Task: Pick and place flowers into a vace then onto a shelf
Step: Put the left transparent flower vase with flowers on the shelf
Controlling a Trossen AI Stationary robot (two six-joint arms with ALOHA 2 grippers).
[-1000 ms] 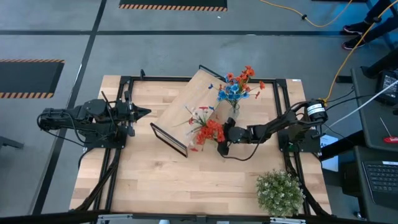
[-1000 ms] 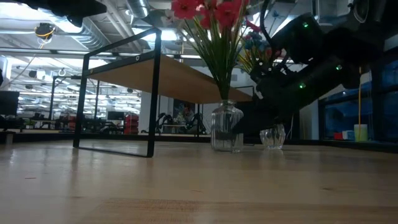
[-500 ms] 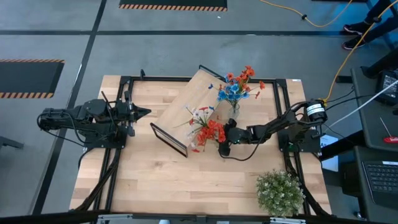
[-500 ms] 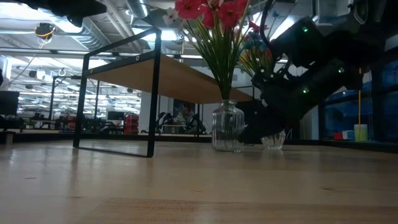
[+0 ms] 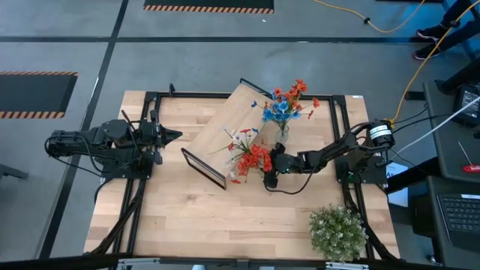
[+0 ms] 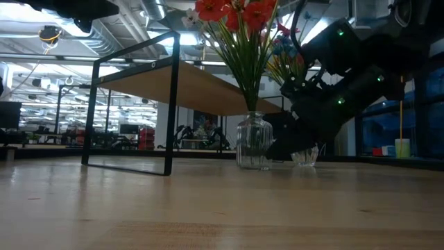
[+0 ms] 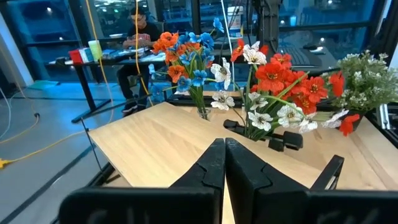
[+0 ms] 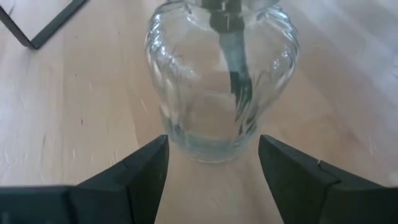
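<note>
Right gripper [image 8: 211, 171] has crept back from the vase [image 8: 221, 81], jaws spread, not touching | shelf [image 5: 232, 124] at 11 o'clock of vase; flowers [image 5: 251, 156] in it | left gripper [image 7: 224, 168] pressed together, parked at 9 o'clock | risk: off-centre squeeze tips top-heavy glass.

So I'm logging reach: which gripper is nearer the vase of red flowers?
Right. The right gripper is open at the vase; the left gripper waits shut beyond the shelf.
</note>
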